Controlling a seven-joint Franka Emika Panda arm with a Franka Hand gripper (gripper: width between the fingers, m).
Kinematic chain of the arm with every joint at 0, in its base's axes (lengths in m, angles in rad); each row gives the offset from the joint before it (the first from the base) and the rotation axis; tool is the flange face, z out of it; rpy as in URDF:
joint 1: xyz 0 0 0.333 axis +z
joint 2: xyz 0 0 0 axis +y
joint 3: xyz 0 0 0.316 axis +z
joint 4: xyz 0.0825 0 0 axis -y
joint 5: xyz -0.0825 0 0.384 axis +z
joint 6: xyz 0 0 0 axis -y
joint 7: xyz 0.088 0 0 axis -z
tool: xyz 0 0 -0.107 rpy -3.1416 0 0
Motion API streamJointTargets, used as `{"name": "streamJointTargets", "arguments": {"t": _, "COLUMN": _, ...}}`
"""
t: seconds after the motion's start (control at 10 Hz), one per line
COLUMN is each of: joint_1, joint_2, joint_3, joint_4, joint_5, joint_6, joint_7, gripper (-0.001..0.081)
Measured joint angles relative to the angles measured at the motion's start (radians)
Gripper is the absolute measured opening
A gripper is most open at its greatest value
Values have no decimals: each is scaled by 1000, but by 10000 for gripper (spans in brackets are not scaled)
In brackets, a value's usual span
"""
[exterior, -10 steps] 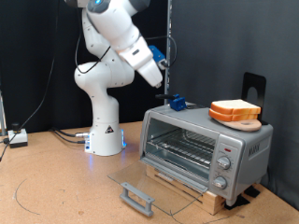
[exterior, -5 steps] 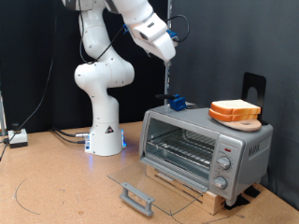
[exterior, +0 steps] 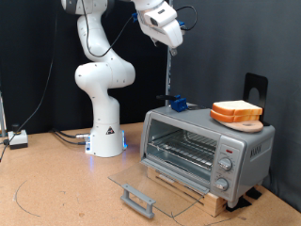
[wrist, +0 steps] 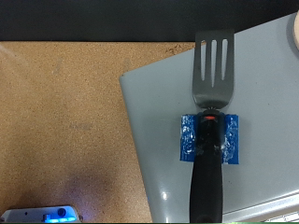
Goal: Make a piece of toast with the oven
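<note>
The silver oven (exterior: 209,148) stands at the exterior view's right with its glass door (exterior: 150,186) folded down flat, its grey handle (exterior: 138,200) in front and the wire rack (exterior: 183,151) bare. Two near-identical bread slices (exterior: 235,111) lie stacked on the oven's top; I cannot tell which is the task's slice. My gripper (exterior: 177,38) hangs high above the oven's left end, with nothing seen between its fingers. The wrist view looks straight down on the oven top (wrist: 257,112), and no fingers show in it.
A black-handled metal spatula (wrist: 212,103) with blue tape (exterior: 176,103) lies on the oven top's left end. The robot base (exterior: 103,132) stands to the exterior view's left of the oven on the cork table (wrist: 65,121). A black stand (exterior: 255,87) rises behind the bread.
The arm has swung up and to the exterior view's right, from beside the spatula to high above the oven. The bread, spatula and door have not moved.
</note>
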Motion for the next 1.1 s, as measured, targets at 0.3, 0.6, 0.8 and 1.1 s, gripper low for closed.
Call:
{"name": "streamJointTargets", "arguments": {"t": 0.3, "joint_1": 8, "joint_2": -25, "joint_3": 28, "joint_4": -33, "joint_5": -5, "joint_6": 78, "joint_7": -88, "gripper": 804}}
{"name": "streamJointTargets", "arguments": {"t": 0.6, "joint_1": 12, "joint_2": -96, "joint_3": 142, "joint_4": -142, "joint_5": -8, "joint_6": 181, "joint_7": -68, "gripper": 804}}
{"name": "streamJointTargets", "arguments": {"t": 0.8, "joint_1": 10, "joint_2": -117, "joint_3": 219, "joint_4": -227, "joint_5": 0, "joint_6": 278, "joint_7": -5, "gripper": 804}}
{"name": "streamJointTargets", "arguments": {"t": 1.1, "joint_1": 9, "joint_2": -117, "joint_3": 252, "joint_4": -312, "joint_5": 22, "joint_6": 387, "joint_7": 26, "gripper": 804}}
